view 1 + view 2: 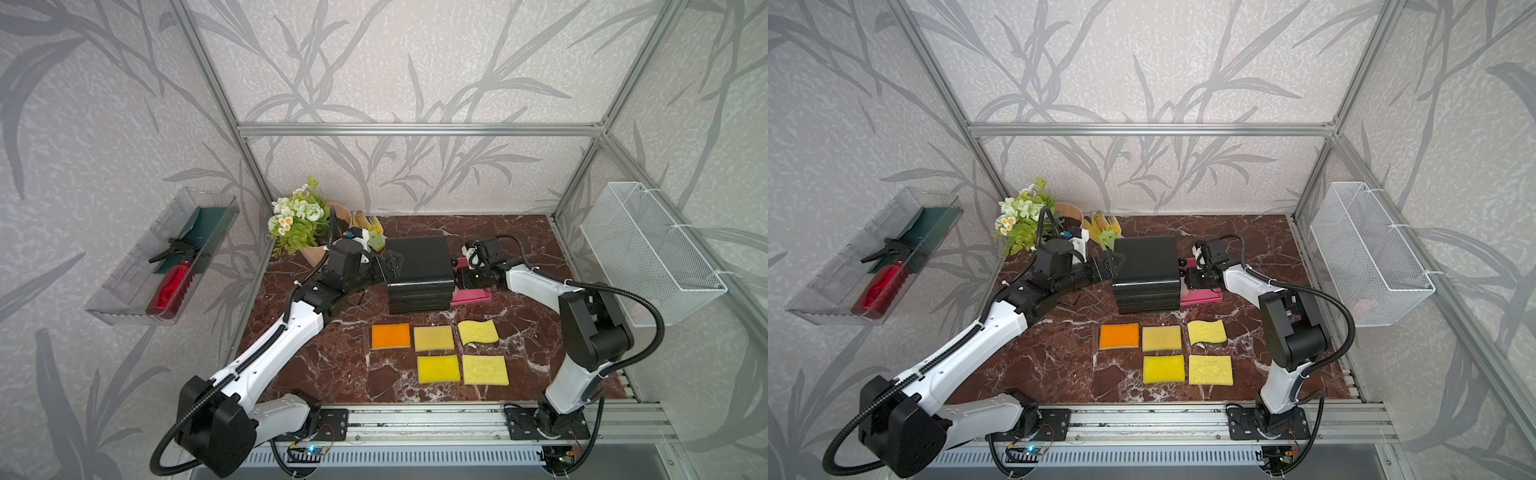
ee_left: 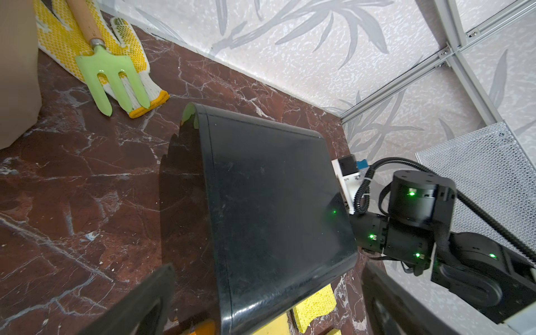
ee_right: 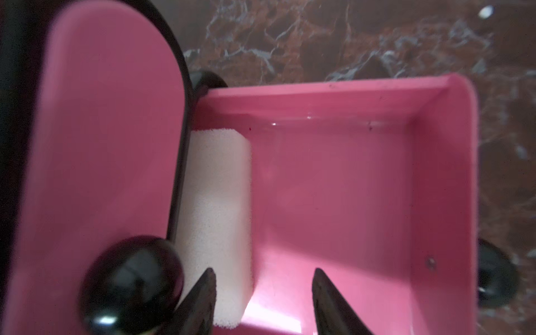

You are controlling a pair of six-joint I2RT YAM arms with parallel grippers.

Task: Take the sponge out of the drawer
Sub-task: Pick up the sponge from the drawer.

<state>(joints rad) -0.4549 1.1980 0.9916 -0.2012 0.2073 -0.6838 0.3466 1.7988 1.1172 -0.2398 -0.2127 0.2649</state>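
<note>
- Upper drawer front (image 3: pixel 110 130) overhangs the sponge (image 3: pixel 216 220) in the pink drawer (image 3: pixel 443 174).
- Right gripper (image 3: pixel 262 271): jaws apart astride the sponge's edge, clamping nothing.
- Left gripper (image 2: pixel 268 266): jaws wide, flanking the cabinet (image 2: pixel 269 188).

Pale wallpaper (image 1: pixel 374 62) printed with grey leaves covers the walls inside an aluminium frame (image 1: pixel 415 129), above a red-brown marbled tabletop (image 1: pixel 324 365). A clear plastic tray (image 1: pixel 124 270) hangs on one side wall, a white mesh basket (image 1: pixel 648 249) on the other.
</note>
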